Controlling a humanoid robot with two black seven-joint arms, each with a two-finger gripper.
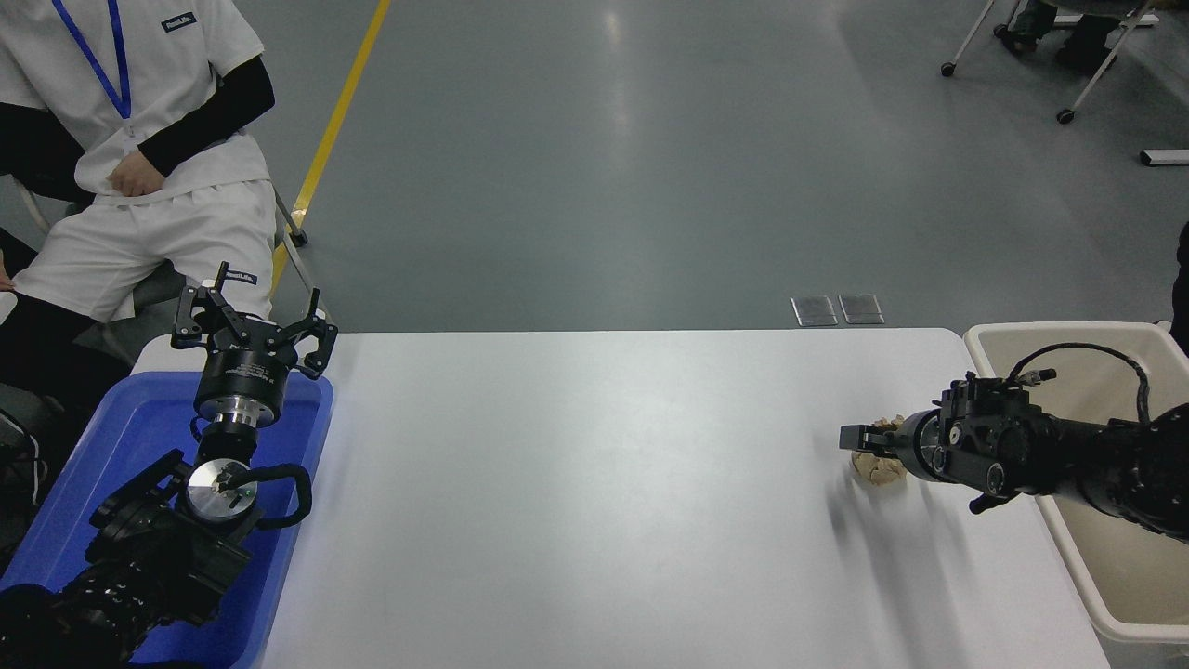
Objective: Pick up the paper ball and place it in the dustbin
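I see the paper ball (877, 465) lying on the white table (594, 483) near its right end, just left of the dustbin (1068, 548). My right end effector (868, 439) reaches in from over the dustbin and sits right over the ball, covering its upper part; I cannot tell how far its fingers are spread or whether they have hold of the paper. The part of the dustbin's inside that I can see holds nothing, though my arm hides some of it. At the far left, my left end effector (253, 325) is parked over the blue tub (111, 437), fingers spread wide and gripping nothing. A person (139, 158) sits beyond that corner.
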